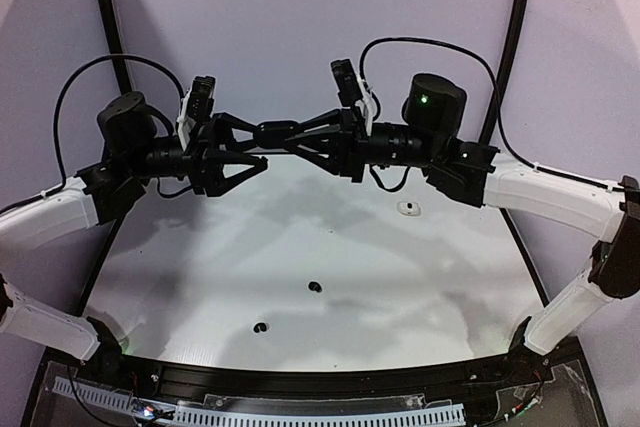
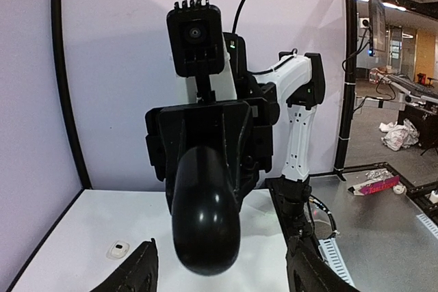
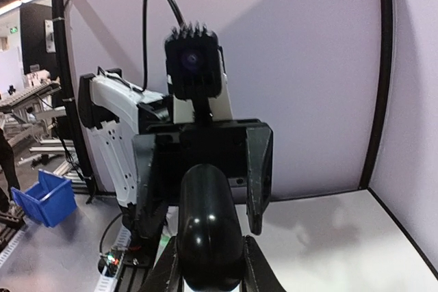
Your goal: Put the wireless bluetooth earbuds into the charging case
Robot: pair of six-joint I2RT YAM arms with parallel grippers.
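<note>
While right pincer (image 1: 298, 134) clamps black charging case (image 1: 275, 132) | left pincer (image 1: 263, 147) spread apart beside it | earbuds (image 1: 314, 287) on table (image 1: 200, 277) below

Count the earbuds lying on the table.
3. One white earbud right of centre; black earbud mid-table; another black earbud nearer the front edge. More may be hidden inside the case.

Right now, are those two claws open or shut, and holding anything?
Left gripper: jaws open, empty.
Right gripper: jaws closed on the black case.
</note>
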